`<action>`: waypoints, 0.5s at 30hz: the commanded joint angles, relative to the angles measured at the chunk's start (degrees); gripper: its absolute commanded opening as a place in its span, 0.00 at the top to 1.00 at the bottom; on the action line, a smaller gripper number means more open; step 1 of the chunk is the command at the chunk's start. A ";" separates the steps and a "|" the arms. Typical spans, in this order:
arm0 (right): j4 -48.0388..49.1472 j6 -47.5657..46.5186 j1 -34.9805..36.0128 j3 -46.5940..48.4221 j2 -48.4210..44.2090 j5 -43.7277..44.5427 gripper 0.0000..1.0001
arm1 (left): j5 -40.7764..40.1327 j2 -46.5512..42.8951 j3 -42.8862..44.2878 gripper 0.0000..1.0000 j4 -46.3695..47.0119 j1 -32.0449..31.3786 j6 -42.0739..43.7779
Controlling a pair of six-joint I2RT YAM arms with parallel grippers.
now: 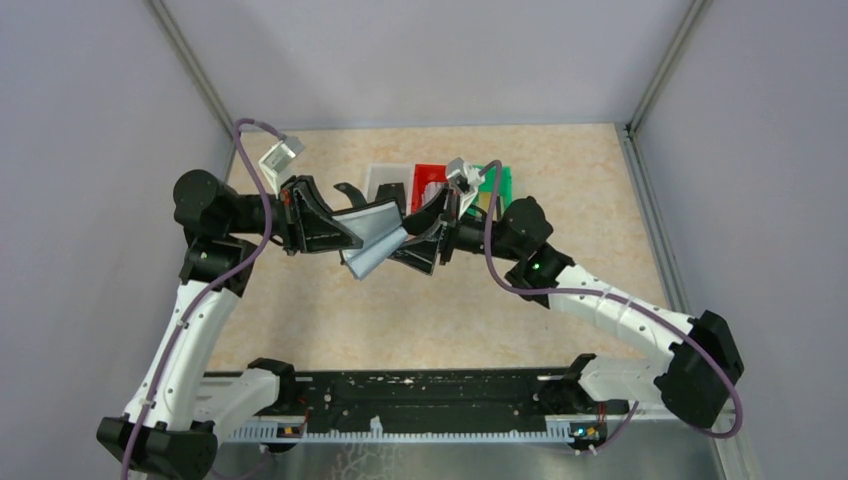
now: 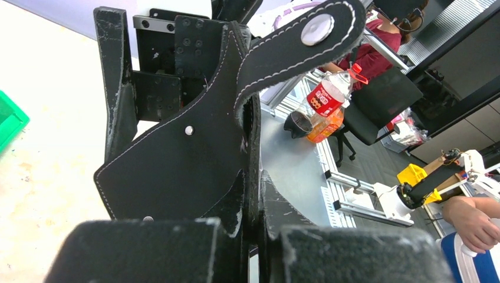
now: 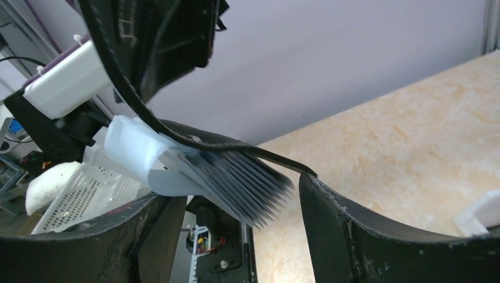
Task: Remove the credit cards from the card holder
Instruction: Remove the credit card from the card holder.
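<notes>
Clamped narrow, the left gripper (image 2: 253, 186), a black two-finger claw with scuffed pads, pinches the card holder (image 2: 177, 165), a small black stitched folding case, near its lower edge. The case stands upright between the fingers and blocks most of what lies beyond it in the left wrist view. Its strap tab (image 2: 295, 44), narrow and black with a pale round snap, juts up to the right.

From above, the card holder hangs in the air over the beige marbled table (image 1: 600, 230). It is spread open between the two arms, with its pale blue-grey inner panel (image 1: 375, 245) facing up.

In the right wrist view a fan (image 3: 236, 183) of thin pale blue-grey leaves sticks out from under the black flap. Whether any of these are credit cards or only pockets cannot be told.

The right gripper (image 3: 239, 194), also black, stands wide, one finger on each side of the fan's tip without plainly touching it. From above, the holder covers its fingertips.

Behind the arms three plastic containers sit in a row: a white bin (image 1: 385, 178), a red bin (image 1: 428, 178) and a green bin (image 1: 500, 182). The holder and the right wrist cover much of them, and their contents cannot be made out.
</notes>
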 commanded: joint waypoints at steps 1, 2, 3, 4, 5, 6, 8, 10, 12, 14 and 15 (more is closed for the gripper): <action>6.21 -1.30 1.82 4.96 0.69 1.77 0.32 | 0.88 -0.87 2.35 1.00 2.67 -0.28 -1.10; 6.55 -1.13 1.86 5.22 0.71 1.92 0.32 | 1.00 -0.96 2.30 1.00 2.69 -0.28 -1.10; 7.04 -1.00 1.90 5.35 0.63 1.98 0.31 | 1.04 -0.99 2.32 1.00 2.67 -0.28 -1.04; 7.57 -0.87 1.90 5.35 0.49 1.92 0.31 | 1.21 -0.98 2.19 1.00 2.60 -0.26 -1.03; 8.36 -0.56 1.89 5.39 0.30 1.78 0.31 | 1.26 -1.00 2.20 1.00 2.63 -0.28 -0.90; 9.11 -0.43 1.97 5.38 -0.03 1.61 0.31 | 1.29 -1.01 2.05 1.00 2.56 -0.28 -0.80; 10.44 0.24 1.96 5.66 -0.26 1.31 0.30 | 1.18 -0.99 1.99 1.00 2.50 -0.28 -0.73; 11.38 1.38 1.92 6.37 -0.17 0.87 0.30 | 1.01 -0.99 1.88 1.00 2.57 -0.28 -0.75; 13.80 3.34 1.88 6.54 0.31 0.19 0.30 | 0.98 -0.91 1.86 1.00 2.50 -0.28 -0.71; 16.89 5.60 1.99 6.45 1.02 -0.68 0.31 | 1.12 -0.84 1.80 1.00 2.54 -0.28 -0.63; 18.66 7.01 2.02 6.24 1.35 -1.06 0.32 | 1.07 -0.83 1.81 1.00 2.51 -0.28 -0.58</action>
